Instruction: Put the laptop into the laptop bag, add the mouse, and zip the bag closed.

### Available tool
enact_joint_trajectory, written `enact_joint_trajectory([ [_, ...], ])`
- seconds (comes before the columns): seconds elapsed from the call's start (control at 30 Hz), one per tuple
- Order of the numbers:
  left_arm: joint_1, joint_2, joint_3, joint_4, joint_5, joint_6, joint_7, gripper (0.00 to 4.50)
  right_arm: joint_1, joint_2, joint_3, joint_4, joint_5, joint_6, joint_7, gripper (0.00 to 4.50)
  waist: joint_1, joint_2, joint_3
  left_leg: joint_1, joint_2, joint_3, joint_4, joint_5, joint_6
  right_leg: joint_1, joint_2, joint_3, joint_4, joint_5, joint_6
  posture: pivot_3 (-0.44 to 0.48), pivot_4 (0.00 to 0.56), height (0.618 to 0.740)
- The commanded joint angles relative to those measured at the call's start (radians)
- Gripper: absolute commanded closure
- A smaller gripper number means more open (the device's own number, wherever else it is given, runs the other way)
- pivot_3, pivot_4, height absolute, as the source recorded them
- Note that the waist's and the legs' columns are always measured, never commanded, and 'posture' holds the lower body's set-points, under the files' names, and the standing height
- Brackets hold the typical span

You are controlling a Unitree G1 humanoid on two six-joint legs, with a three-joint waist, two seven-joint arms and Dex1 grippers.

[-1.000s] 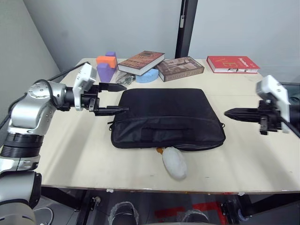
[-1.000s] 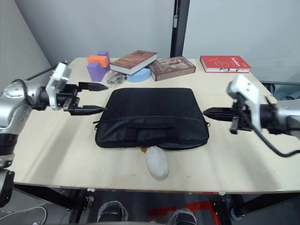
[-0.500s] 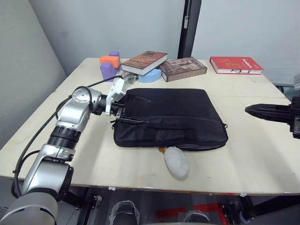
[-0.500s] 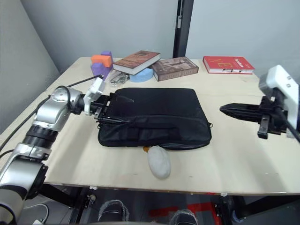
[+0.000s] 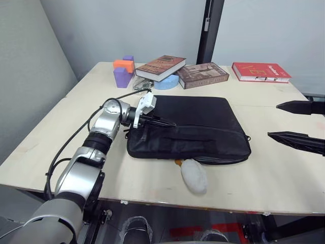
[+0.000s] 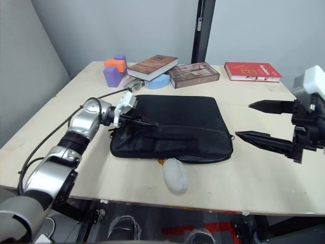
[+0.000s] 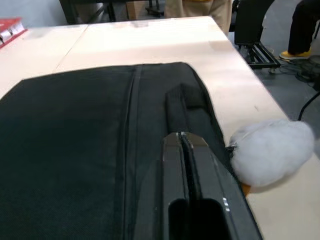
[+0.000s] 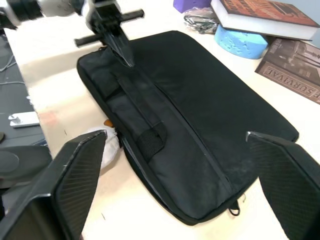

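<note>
The black laptop bag (image 5: 198, 122) lies flat in the middle of the table, its handles toward the front edge. My left gripper (image 5: 170, 123) is shut, its fingers (image 7: 182, 150) pressed together low over the bag's left part near the handles; nothing shows between them. My right gripper (image 6: 242, 120) stands wide open just off the bag's right edge, its fingertips pointing at the bag (image 8: 200, 115). The laptop and the mouse are out of view.
A white plush duck (image 5: 193, 175) with orange feet lies against the bag's front edge. Behind the bag are two brown books (image 5: 161, 66), a red book (image 5: 260, 71), purple and orange blocks (image 5: 123, 71) and a blue piece (image 5: 165, 82).
My left arm reached right onto the bag and its gripper shut. The right gripper opened wide. The camera view also shifted.
</note>
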Motion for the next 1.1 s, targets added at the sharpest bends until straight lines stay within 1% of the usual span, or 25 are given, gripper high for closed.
enact_joint_trajectory([
  [0.03,-0.053,-0.041,-0.015,0.135,0.068,-0.089,0.021,4.47,-0.006,-0.018,-0.052,-0.015,0.057,0.018,-0.024,0.0,0.002,0.0,0.0,0.0,0.0,0.0,0.0,0.0,0.0,0.0,0.0,0.0,0.0,0.0,0.0,0.0,0.15,0.725],
  [0.1,-0.065,-0.072,-0.019,0.195,0.102,-0.111,0.054,4.47,-0.005,-0.01,-0.045,-0.027,0.09,0.025,-0.052,0.0,0.002,0.0,0.0,0.0,0.0,0.0,0.0,0.0,0.0,0.0,0.0,0.0,0.0,0.0,0.0,0.0,0.15,0.725],
  [0.17,-0.068,-0.098,-0.02,0.229,0.119,-0.131,0.05,4.47,-0.01,0.008,-0.016,-0.042,0.144,0.032,-0.106,0.0,0.001,0.0,0.0,0.0,0.0,0.0,0.0,0.0,0.001,0.0,0.0,0.0,0.0,0.0,0.0,0.0,0.15,0.725],
  [0.27,-0.07,-0.117,-0.028,0.286,0.166,-0.177,0.076,4.47,-0.008,0.041,0.071,-0.055,0.276,0.029,-0.218,0.0,0.001,0.0,0.0,0.0,0.0,-0.001,0.0,0.0,0.001,0.0,0.0,-0.001,0.0,0.0,0.0,0.0,0.15,0.725],
  [0.37,-0.071,-0.123,-0.019,0.328,0.187,-0.199,0.104,4.47,-0.001,0.089,0.218,-0.102,0.369,-0.025,-0.348,0.0,0.001,0.0,0.0,0.002,0.0,-0.001,0.0,0.0,0.001,0.003,-0.001,-0.001,0.0,0.0,0.0,0.0,0.15,0.725],
  [0.47,-0.073,-0.124,-0.009,0.347,0.193,-0.207,0.109,4.47,-0.003,0.15,0.374,-0.151,0.384,-0.094,-0.458,0.0,-0.001,0.0,0.0,0.005,-0.001,-0.001,0.0,0.0,0.001,0.006,-0.001,-0.001,0.0,0.0,0.0,0.0,0.15,0.725],
  [0.6,-0.068,-0.117,-0.002,0.352,0.198,-0.22,0.106,4.47,-0.015,0.219,0.594,-0.167,0.311,-0.146,-0.551,0.0,-0.004,0.0,0.0,0.005,-0.002,-0.001,0.0,0.0,0.0,0.006,-0.002,-0.001,0.0,0.0,0.0,0.0,0.15,0.725],
  [0.77,-0.062,-0.109,0.012,0.35,0.203,-0.229,0.104,4.47,-0.045,0.266,0.796,-0.106,0.16,-0.19,-0.567,0.0,-0.008,0.0,0.0,0.005,-0.002,-0.002,0.0,0.0,0.0,0.006,-0.003,-0.002,-0.001,0.0,0.001,0.0,0.15,0.725],
  [0.93,-0.053,-0.099,0.021,0.341,0.208,-0.234,0.096,4.47,-0.058,0.309,0.908,-0.059,0.076,-0.211,-0.563,0.0,-0.011,0.0,0.0,0.004,-0.002,-0.002,-0.001,0.0,0.0,0.006,-0.003,-0.002,-0.001,0.0,0.001,0.0,0.15,0.725],
  [1.1,-0.046,-0.09,0.022,0.338,0.215,-0.239,0.088,4.47,-0.058,0.347,0.971,-0.027,0.026,-0.213,-0.559,0.0,-0.011,0.0,0.0,0.004,-0.002,-0.002,-0.002,0.0,0.0,0.006,-0.003,-0.002,-0.002,0.001,0.001,0.0,0.15,0.725],
])
